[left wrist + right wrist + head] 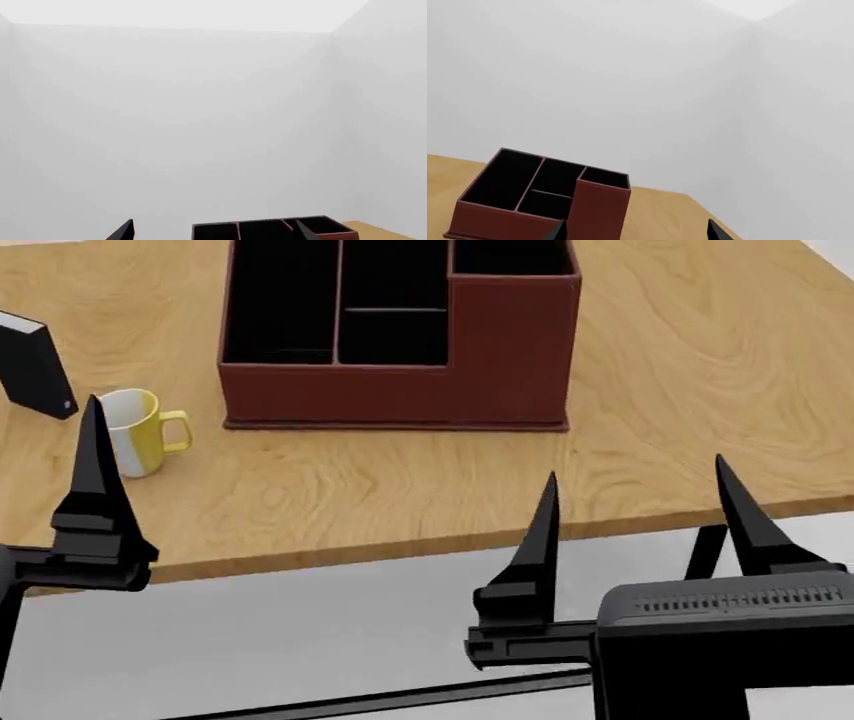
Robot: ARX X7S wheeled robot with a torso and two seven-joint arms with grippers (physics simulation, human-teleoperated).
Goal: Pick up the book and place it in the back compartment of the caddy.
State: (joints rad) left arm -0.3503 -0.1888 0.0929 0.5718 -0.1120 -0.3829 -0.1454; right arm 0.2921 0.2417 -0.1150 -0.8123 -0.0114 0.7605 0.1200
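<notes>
Wooden tabletop [400, 480] ahead, book [34, 365] upright just beyond our left gripper [94, 455], whose spread we cannot tell, right gripper [638, 505] apart, so we straddle its covers squarely before heading for the caddy [507, 350].

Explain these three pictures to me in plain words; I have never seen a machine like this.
This is a simulated two-armed robot. The middle picture looks down from its head: the black spikes are the fingers of its left claw and right claw, the right open, both holding nothing. On the wooden table stand a dark-red caddy with black cells, a white-and-yellow mug and a black book, upright at the left edge. The other two pictures come from cameras near each claw; both mostly show white walls, with the caddy low in view.
</notes>
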